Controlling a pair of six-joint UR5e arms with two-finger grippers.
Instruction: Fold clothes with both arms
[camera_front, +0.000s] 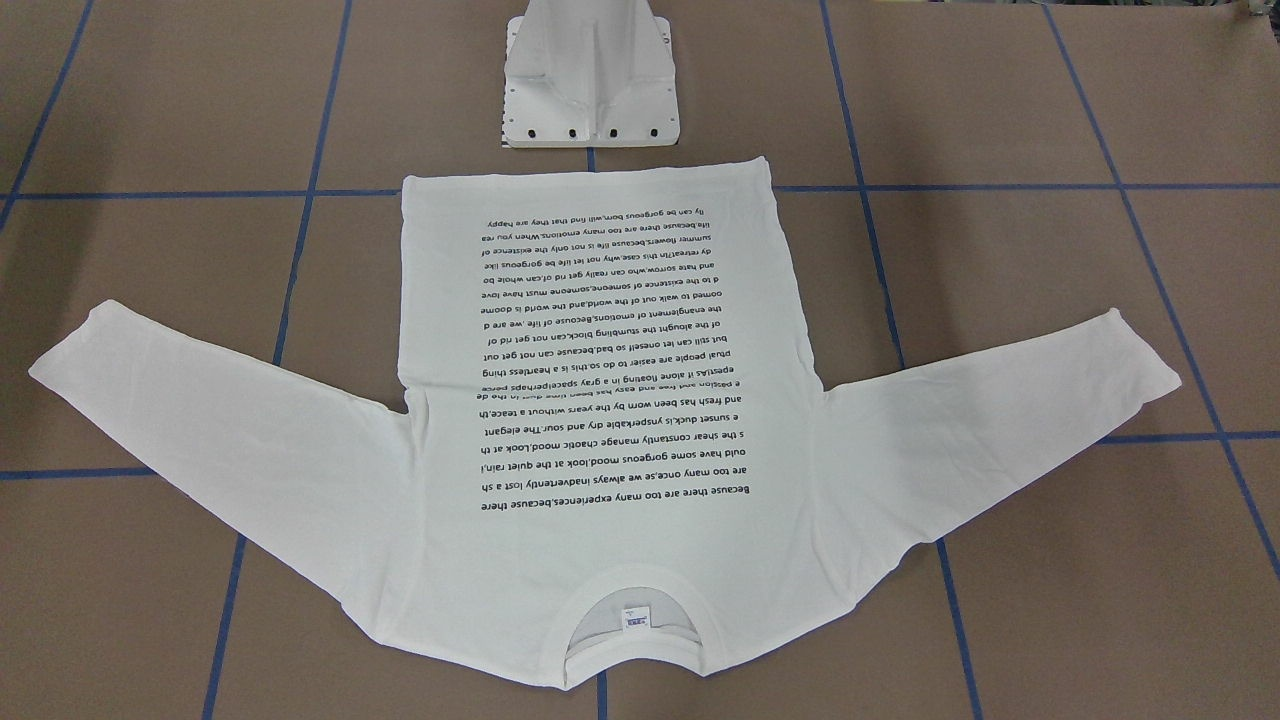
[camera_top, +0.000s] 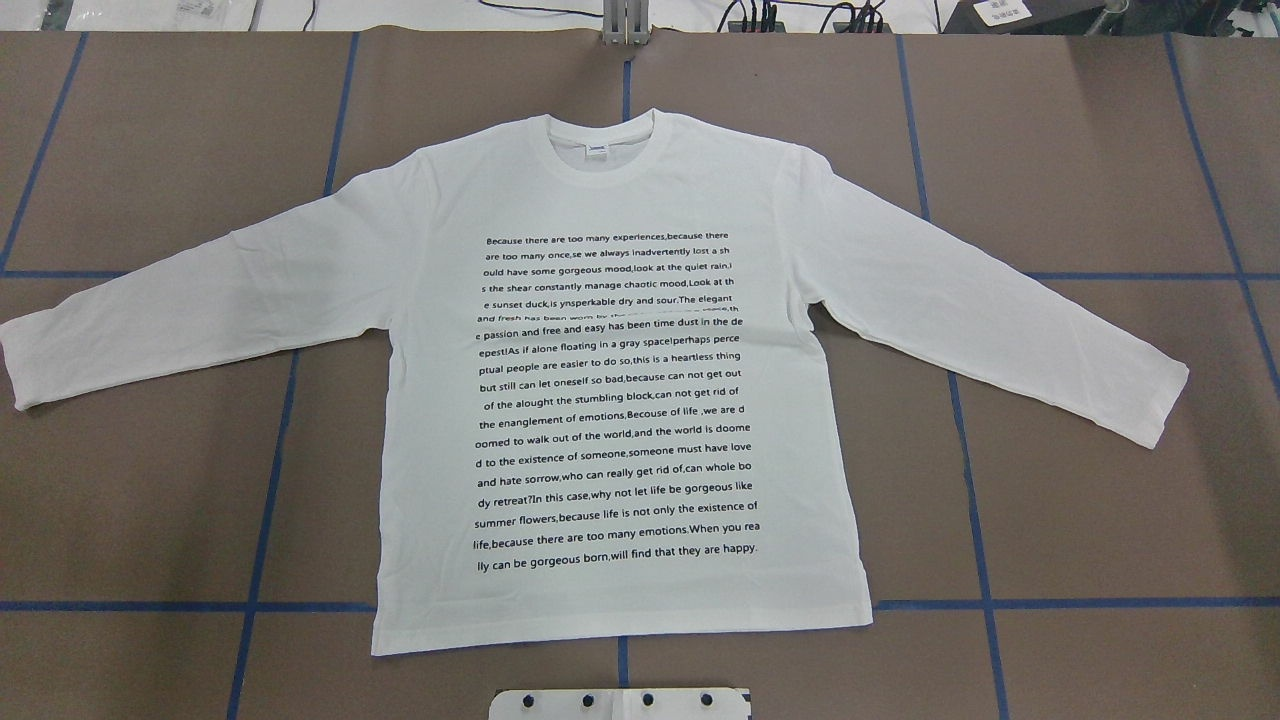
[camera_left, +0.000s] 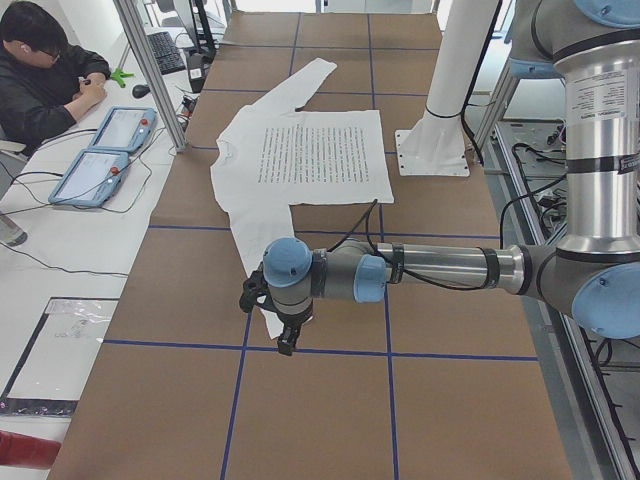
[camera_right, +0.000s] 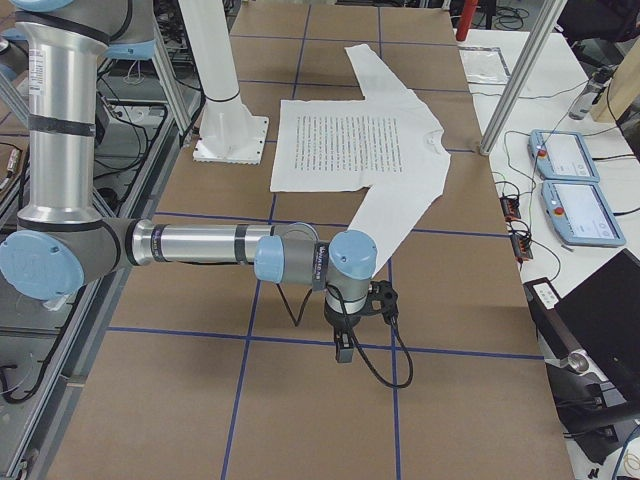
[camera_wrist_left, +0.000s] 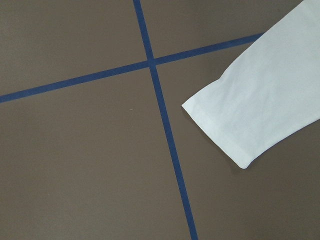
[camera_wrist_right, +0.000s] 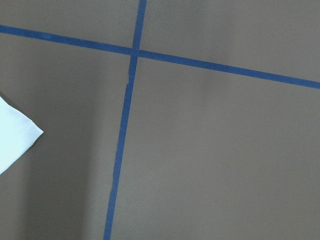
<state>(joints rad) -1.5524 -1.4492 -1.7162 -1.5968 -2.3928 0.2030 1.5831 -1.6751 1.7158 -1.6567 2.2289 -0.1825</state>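
The clothes are one white long-sleeved shirt (camera_top: 620, 400) lying flat and face up, printed text showing, both sleeves spread out, collar (camera_front: 630, 625) away from the robot. My left gripper (camera_left: 285, 335) hangs above the cuff of the near sleeve in the exterior left view; that cuff (camera_wrist_left: 250, 115) shows in the left wrist view. My right gripper (camera_right: 343, 345) hovers over the brown table past the other sleeve's end; only a cuff corner (camera_wrist_right: 15, 135) enters the right wrist view. Neither gripper holds cloth. I cannot tell whether either is open or shut.
The white pedestal base (camera_front: 590, 80) stands just behind the shirt's hem. Blue tape lines (camera_top: 290, 400) cross the brown table. A seated person (camera_left: 40, 70) and control tablets (camera_left: 100, 160) are beyond the far edge, with a laptop (camera_right: 600, 320) there too.
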